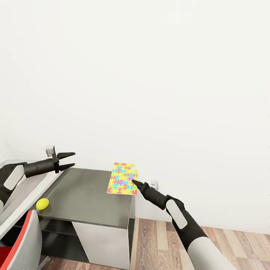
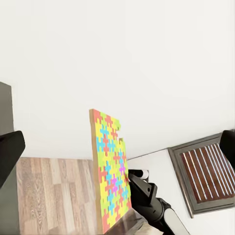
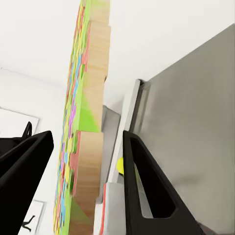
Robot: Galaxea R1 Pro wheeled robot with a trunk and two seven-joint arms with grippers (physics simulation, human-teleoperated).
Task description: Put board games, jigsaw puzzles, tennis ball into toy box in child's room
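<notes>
**One puzzle in hand, toy box yet to be reached**

A jigsaw puzzle (image 1: 122, 178) is seen just below the centre of the head view, lifted over the far right corner of the dark grey cabinet (image 1: 86, 202). It is gripped at its lower right edge by the right gripper (image 1: 135, 183); in the right wrist view the puzzle's thick wooden edge (image 3: 90, 122) stands between the two black fingers (image 3: 142, 186), which are closed against it, though contact on the pad side is partly hidden. The tennis ball (image 1: 42, 203) is found at the lower left, resting on the cabinet top near the pale desk (image 1: 22, 195). The left gripper (image 1: 69, 160) is held in the air at the left, its fingers parted and nothing between them.

No toy is shown placed yet. The ball is judged untouched, and carrying this puzzle to the box is taken as the step in hand.
</notes>
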